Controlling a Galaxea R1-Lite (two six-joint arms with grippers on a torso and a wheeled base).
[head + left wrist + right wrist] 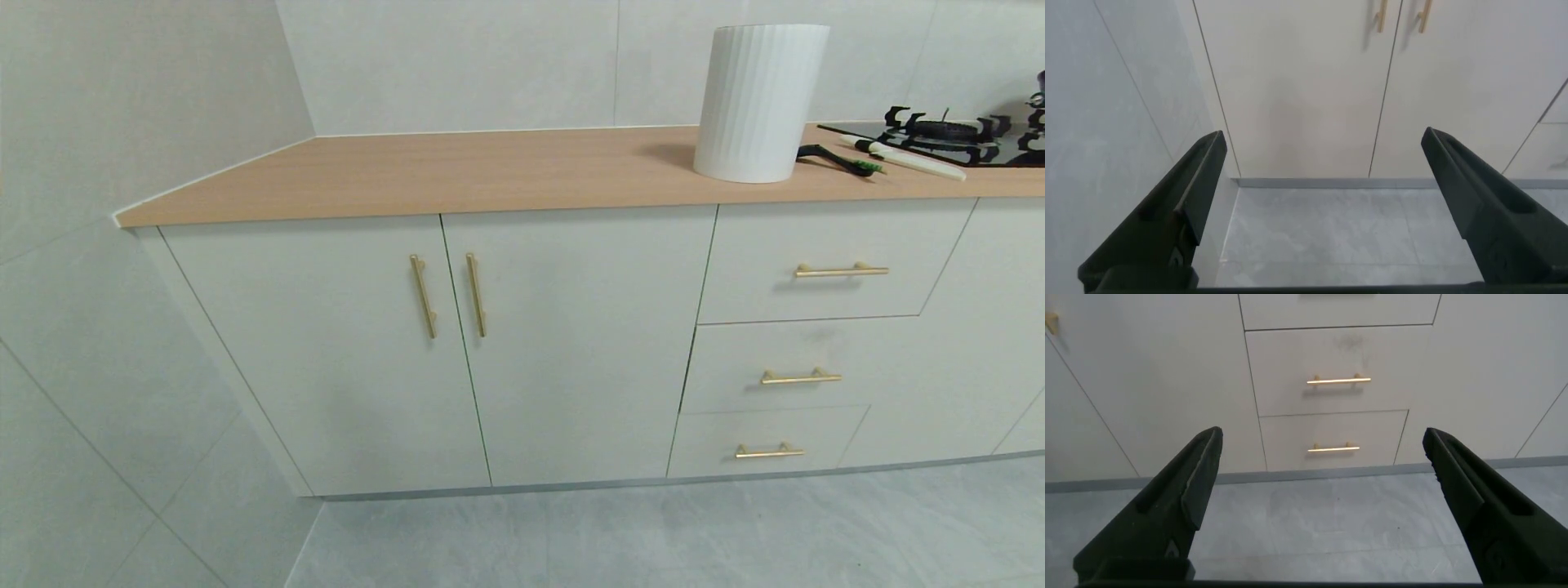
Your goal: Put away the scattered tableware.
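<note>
- A wooden worktop (pixel 490 171) runs along a tiled kitchen wall, above a pair of pale cupboard doors (pixel 571 343) and a stack of three drawers (pixel 816 261), all fitted with brass bar handles.
- A tall, ribbed white holder (pixel 759 102) stands upright on the worktop, toward the robot's right.
- Just beside its base lie two pieces of tableware. One is a black-handled utensil (pixel 837 160) with a green tip, the other a long white utensil (pixel 910 159) (possibly a knife; the head view is too distant to settle it).
- The two utensils lie close together on the worktop, the white one by the near edge of a black hob (pixel 951 135).
- The left pincer (pixel 1323 140) hangs low before the cupboard doors, its fingers spread wide and holding nothing, with grey floor (pixel 1355 237) tiles beneath.
- The right pincer (pixel 1323 438) hangs low facing the two lower drawers, its fingers likewise wide apart and empty, well away from the tableware above.
</note>
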